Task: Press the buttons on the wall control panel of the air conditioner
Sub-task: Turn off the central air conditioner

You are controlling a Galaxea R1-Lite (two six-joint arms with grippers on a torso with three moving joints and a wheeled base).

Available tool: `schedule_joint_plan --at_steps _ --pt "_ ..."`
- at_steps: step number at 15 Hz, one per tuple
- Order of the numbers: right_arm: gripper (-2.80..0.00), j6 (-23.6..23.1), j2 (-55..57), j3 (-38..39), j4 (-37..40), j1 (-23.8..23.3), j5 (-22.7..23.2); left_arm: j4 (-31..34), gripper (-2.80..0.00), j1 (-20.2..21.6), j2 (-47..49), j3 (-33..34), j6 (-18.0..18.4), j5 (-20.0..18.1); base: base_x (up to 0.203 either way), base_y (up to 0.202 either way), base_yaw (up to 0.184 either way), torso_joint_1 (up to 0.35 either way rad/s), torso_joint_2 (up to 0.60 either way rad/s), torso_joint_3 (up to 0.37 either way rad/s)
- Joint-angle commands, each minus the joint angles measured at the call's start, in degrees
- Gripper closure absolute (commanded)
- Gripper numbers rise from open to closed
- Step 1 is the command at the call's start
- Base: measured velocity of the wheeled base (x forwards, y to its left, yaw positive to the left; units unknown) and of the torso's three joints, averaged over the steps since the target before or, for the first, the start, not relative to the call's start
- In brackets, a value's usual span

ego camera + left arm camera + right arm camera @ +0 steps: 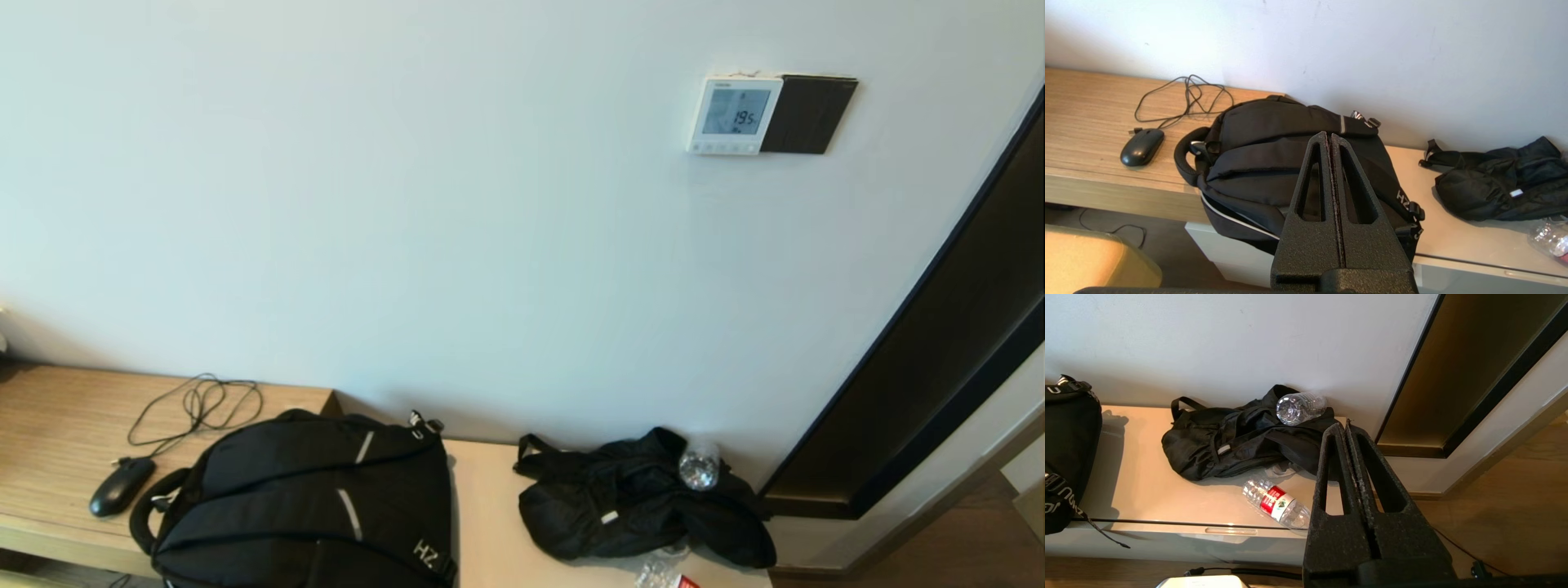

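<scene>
The white air conditioner control panel (734, 115) hangs high on the wall at the right, its grey display reading 19.5, with a row of small buttons (723, 148) along its lower edge. A black plate (807, 114) adjoins it on the right. Neither gripper shows in the head view. My left gripper (1329, 135) is shut and empty, low in front of a black backpack (1274, 159). My right gripper (1344, 425) is shut and empty, low near the right end of the cabinet top. The panel is out of both wrist views.
A wooden desk (49, 425) holds a black mouse (121, 485) and its cable. The backpack (310, 506) and a small black bag (629, 498) lie on the pale cabinet top (486, 523). Clear bottles (1276, 504) lie by the bag. A dark door frame (939, 351) stands at the right.
</scene>
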Motion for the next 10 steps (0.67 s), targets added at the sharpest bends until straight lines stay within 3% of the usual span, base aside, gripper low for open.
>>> schedule_joint_plan --at_steps 1,3,5,7,10 --pt "0.00 0.0 0.1 0.2 0.0 -0.1 0.6 0.0 0.00 0.0 0.0 0.0 0.0 0.0 0.000 0.000 0.000 0.000 0.00 0.000" --pt "0.00 0.0 0.1 0.2 0.0 -2.3 1.5 0.0 0.00 0.1 0.0 0.0 0.0 0.0 0.000 0.000 0.000 0.000 0.00 0.000" --pt "0.00 -0.2 -0.6 0.3 0.4 -6.2 6.1 0.0 0.00 0.0 0.0 0.0 0.0 0.0 0.000 0.000 0.000 0.000 0.00 0.000" --pt "0.00 -1.0 -6.4 0.4 5.2 -7.8 10.1 0.0 0.00 0.0 0.0 0.0 0.0 0.0 0.000 0.000 0.000 0.000 0.00 0.000" --pt "0.00 -2.9 -12.0 0.5 8.0 -9.0 12.2 0.0 0.00 0.1 0.0 0.0 0.0 0.0 0.000 0.000 0.000 0.000 0.00 0.000"
